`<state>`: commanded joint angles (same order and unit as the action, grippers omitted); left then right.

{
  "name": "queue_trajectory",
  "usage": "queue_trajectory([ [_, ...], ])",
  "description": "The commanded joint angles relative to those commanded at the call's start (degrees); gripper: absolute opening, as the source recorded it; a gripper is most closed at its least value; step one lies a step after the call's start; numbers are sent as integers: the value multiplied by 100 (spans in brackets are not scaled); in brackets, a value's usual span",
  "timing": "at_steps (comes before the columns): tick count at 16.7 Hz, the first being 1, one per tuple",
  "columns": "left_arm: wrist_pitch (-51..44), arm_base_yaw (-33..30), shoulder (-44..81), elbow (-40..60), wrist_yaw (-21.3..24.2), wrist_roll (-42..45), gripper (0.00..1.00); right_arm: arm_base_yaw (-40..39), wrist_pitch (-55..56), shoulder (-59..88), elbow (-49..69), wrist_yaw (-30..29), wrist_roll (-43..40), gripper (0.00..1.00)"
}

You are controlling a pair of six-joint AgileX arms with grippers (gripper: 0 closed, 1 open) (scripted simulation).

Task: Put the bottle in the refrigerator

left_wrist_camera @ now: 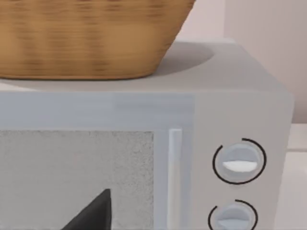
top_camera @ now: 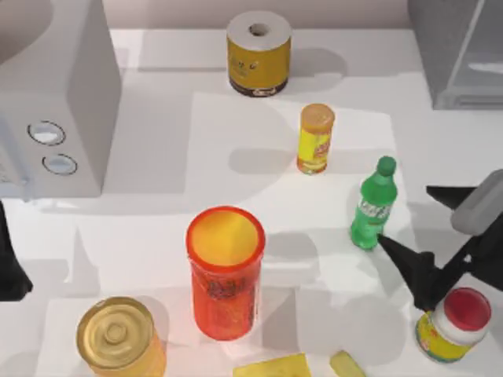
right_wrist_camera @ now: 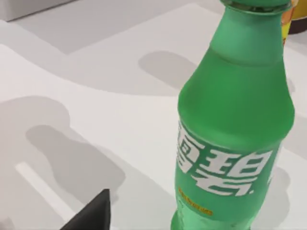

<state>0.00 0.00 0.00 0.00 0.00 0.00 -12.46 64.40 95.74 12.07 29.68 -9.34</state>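
Your table (top_camera: pixel 196 157) is crowded. A white microwave (top_camera: pixel 55 102) with two round dials sits at the left edge, and in the left wrist view a woven basket (left_wrist_camera: pixel 86 38) rests on top of it. A yellow roll-shaped can (top_camera: pixel 258 53) stands at the back, a yellow cylinder with an orange lid (top_camera: pixel 316 138) near the middle, a tall red-orange tumbler (top_camera: pixel 225 271) in front, a gold-lidded tin (top_camera: pixel 119 338) at the front left, and a red-capped jar (top_camera: pixel 454 323) at the front right. The refrigerator (top_camera: pixel 460 51) fills the back right corner, well apart from everything else.

The bottle (top_camera: pixel 372 206) stands upright right of centre, just below and to the right of the yellow cylinder. Your right gripper (top_camera: pixel 428 236) sits just to the bottle's right, with its fingers spread apart: one dark fingertip (top_camera: pixel 397 255) reaches close to the bottle's base, the other lies farther right. It holds nothing. The red-capped jar stands just beside that gripper, on its near side. The right wrist view shows the bottle (right_wrist_camera: pixel 235 124) close up, label facing the camera.

Your left arm (top_camera: pixel 12 267) is parked at the left edge, in front of the microwave; you cannot tell how its fingers stand.
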Motion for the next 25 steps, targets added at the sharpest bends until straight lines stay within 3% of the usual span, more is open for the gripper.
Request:
queue_trajectory([
  [10,0,0,0,0,0,0,100,-17,-53,354,509,-8,102,100],
  [17,0,0,0,0,0,0,100,-642,396,1410,1101,-632,239,100],
  [21,0,0,0,0,0,0,100,-677,420,1433,1095,-659,246,100],
  [25,0,0,0,0,0,0,100,-677,420,1433,1095,-659,246,70],
])
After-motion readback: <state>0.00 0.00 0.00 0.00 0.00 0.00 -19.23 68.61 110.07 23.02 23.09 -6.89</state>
